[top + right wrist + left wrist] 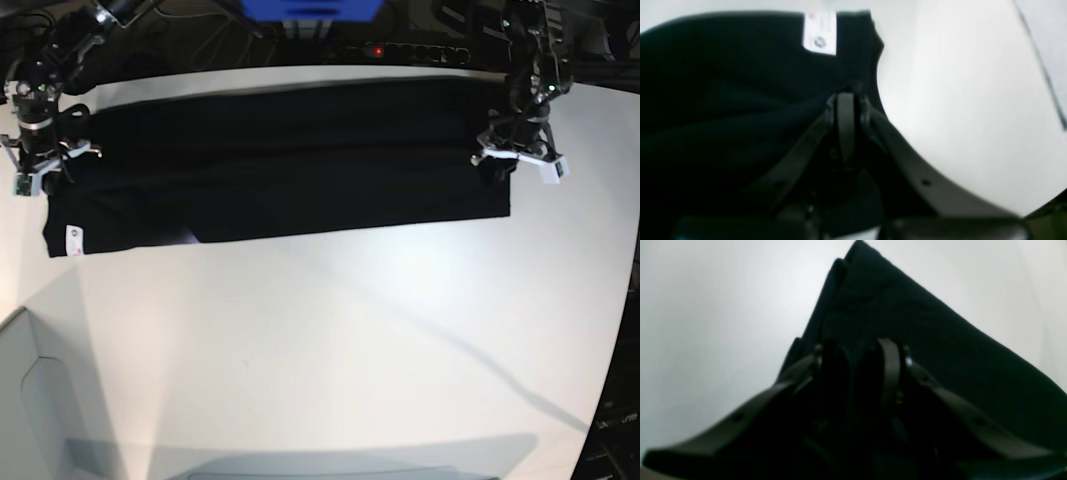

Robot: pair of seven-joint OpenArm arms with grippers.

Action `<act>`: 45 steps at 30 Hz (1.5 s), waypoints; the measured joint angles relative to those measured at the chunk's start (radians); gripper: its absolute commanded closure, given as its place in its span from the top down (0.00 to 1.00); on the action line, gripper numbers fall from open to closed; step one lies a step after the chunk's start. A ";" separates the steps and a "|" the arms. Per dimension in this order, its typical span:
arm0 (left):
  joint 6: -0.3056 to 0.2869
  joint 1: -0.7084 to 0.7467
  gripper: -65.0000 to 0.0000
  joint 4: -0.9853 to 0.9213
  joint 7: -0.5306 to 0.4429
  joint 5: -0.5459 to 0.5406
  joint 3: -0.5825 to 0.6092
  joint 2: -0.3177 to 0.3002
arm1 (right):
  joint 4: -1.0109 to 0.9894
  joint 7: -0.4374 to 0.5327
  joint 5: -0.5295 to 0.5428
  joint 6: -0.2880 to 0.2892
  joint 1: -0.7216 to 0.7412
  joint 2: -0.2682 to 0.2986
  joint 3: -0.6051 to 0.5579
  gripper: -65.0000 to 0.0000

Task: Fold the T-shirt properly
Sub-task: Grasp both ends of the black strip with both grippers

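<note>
So the T-shirt (pixel 280 165) is laid out as a long black band along the far edge of the white table (pixel 330 340), running nearly from the left edge to the right one. At the left end the right gripper (pixel 45 165) has its jaws pinched tight on the cloth. Just below it, at the shirt's near left corner, there's a small white label (pixel 72 238); the wrist view shows a tiny round logo on it, too blurry to read. Behind the table sits something blue (pixel 310 8) and a dark strip with a red light (pixel 376 50). At the right end the left gripper (pixel 505 160) has its jaws part closed, not yet gripping the shirt.
</note>
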 measured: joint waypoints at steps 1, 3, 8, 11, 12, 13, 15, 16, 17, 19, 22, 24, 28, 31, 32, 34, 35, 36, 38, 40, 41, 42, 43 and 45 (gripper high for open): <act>0.000 0.000 0.31 0.000 0.001 0.000 0.000 0.000 | -0.026 0.003 0.003 0.000 0.003 0.012 0.000 0.00; 0.000 0.000 0.31 0.000 0.002 0.000 0.000 0.000 | -0.079 0.021 0.010 -0.001 0.003 0.036 -0.001 0.00; 0.000 -0.001 0.31 0.000 0.002 0.001 0.000 0.000 | -0.186 0.001 0.000 0.000 0.003 0.069 0.000 0.09; 0.000 0.000 0.31 0.000 0.003 0.000 0.000 0.000 | -0.176 0.009 0.000 0.000 0.006 0.071 0.001 0.27; 0.000 0.000 0.32 0.000 0.003 0.000 0.000 0.001 | -0.164 0.006 0.000 0.000 0.006 0.069 0.006 0.33; 0.000 0.000 0.34 0.000 0.003 0.000 0.000 0.001 | -0.143 0.001 0.004 0.000 0.006 0.065 0.024 0.39; 0.000 0.000 0.41 0.001 0.003 -0.004 0.000 0.001 | -0.090 0.001 0.002 -0.001 0.005 0.067 0.060 0.46; -0.002 0.000 0.46 0.002 0.003 -0.006 0.000 0.001 | -0.063 0.000 -0.002 -0.001 0.003 0.067 0.066 0.49; -0.004 0.003 0.52 0.006 0.001 -0.008 0.000 0.000 | -0.037 0.005 0.000 -0.001 0.003 0.061 0.069 0.50; -0.004 0.016 0.63 0.024 0.001 -0.006 0.000 0.000 | 0.014 0.007 0.006 0.000 0.005 0.021 0.066 0.51; 0.003 0.035 0.67 0.066 0.019 0.006 0.000 0.000 | 0.070 0.005 0.011 0.000 0.000 -0.035 0.048 0.51; 0.004 0.047 0.67 0.082 0.020 0.009 0.000 -0.001 | 0.077 0.008 0.011 0.000 -0.003 -0.064 0.051 0.51; 0.005 0.050 0.67 0.086 0.024 0.008 0.000 -0.002 | 0.020 -0.002 0.000 0.000 -0.008 -0.101 0.027 0.51; 0.005 0.050 0.67 0.087 0.022 0.008 0.000 -0.003 | -0.053 0.008 0.006 0.000 -0.008 -0.098 0.000 0.51; 0.006 0.052 0.67 0.087 0.021 0.008 0.000 -0.003 | -0.078 0.013 0.010 0.000 -0.005 -0.098 0.000 0.51; 0.007 0.053 0.67 0.088 0.022 0.009 0.000 -0.003 | -0.125 0.042 0.013 -0.001 -0.003 -0.095 0.001 0.51; 0.007 0.052 0.67 0.088 0.023 0.008 -0.004 -0.002 | -0.137 0.041 0.016 -0.001 0.000 -0.093 0.002 0.51; 0.007 0.052 0.67 0.093 0.027 0.008 -0.014 0.001 | -0.151 0.052 0.017 -0.001 0.003 -0.085 0.002 0.51; 0.009 0.063 0.67 0.117 0.026 0.008 -0.047 0.006 | -0.182 0.056 0.025 -0.002 0.011 -0.066 -0.005 0.51; 0.012 0.084 0.67 0.151 0.022 0.009 -0.074 0.003 | -0.204 0.074 0.027 -0.003 0.011 -0.048 -0.020 0.51; 0.012 0.090 0.67 0.166 0.023 0.009 -0.082 0.003 | -0.213 0.078 0.030 -0.004 0.011 -0.043 -0.024 0.51; 0.012 0.096 0.67 0.173 0.023 0.008 -0.086 0.003 | -0.215 0.079 0.032 -0.004 0.011 -0.040 -0.026 0.51; 0.011 0.102 0.67 0.174 0.023 0.008 -0.088 0.003 | -0.217 0.081 0.032 -0.004 0.011 -0.038 -0.029 0.51; 0.011 0.112 0.67 0.174 0.026 0.008 -0.087 0.003 | -0.218 0.081 0.031 -0.004 0.011 -0.037 -0.030 0.51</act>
